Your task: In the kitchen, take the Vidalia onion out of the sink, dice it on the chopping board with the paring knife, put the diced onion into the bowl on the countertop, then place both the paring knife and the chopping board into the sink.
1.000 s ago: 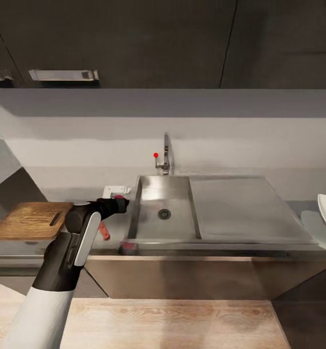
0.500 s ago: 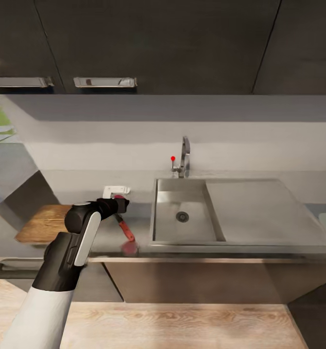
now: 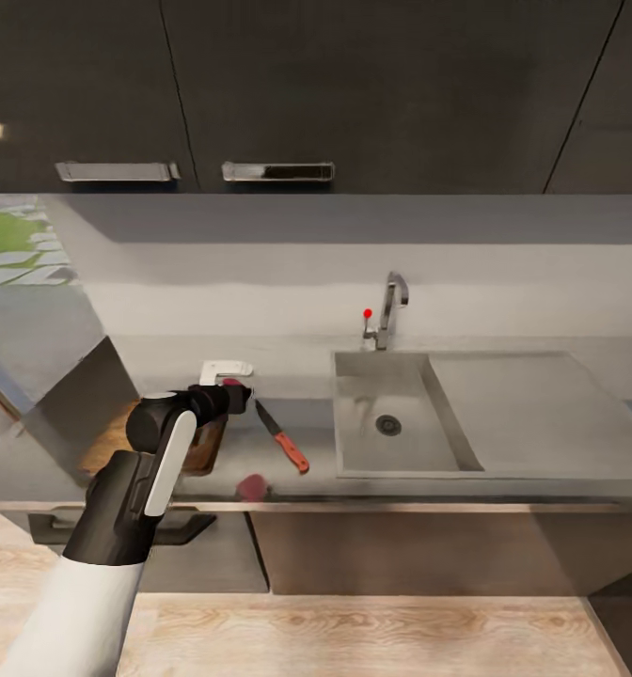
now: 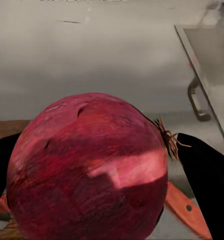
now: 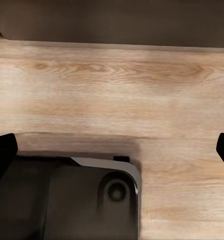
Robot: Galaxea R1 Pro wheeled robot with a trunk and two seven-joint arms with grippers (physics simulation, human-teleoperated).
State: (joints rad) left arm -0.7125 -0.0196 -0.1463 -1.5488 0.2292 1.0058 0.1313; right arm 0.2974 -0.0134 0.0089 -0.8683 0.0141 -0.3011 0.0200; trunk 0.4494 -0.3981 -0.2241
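Since a second ago the whole head view has slid sideways: the sink [image 3: 396, 423] now sits right of centre where it was central, the bowl has left the picture at the right edge, and only a corner of the chopping board [image 3: 118, 442] peeks out behind the left arm. That is the camera moving; the arm holds the same place in the view.

The left end effector [image 3: 233, 395] is clenched on the Vidalia onion [image 4: 89, 170], a round, dark red bulb with a papery sheen and a dry root tuft at one side, its black fingers [image 4: 207, 180] pressed against both flanks. It hangs above the bench [image 3: 288, 475], between the board and the sink, and a reddish blot lies on the bench near the front edge below it.

The paring knife [image 3: 282, 436], dark blade and orange handle, lies flat on the smooth grey bench, apart from the board and just short of the sink's left rim. Bare bench surrounds it.

The steel basin is open, with a round drain, a flat drainboard to its right and the faucet [image 3: 389, 315] behind.

The right end effector [image 5: 112, 150] is spread wide over a pale wood-grain floor [image 5: 142, 90].
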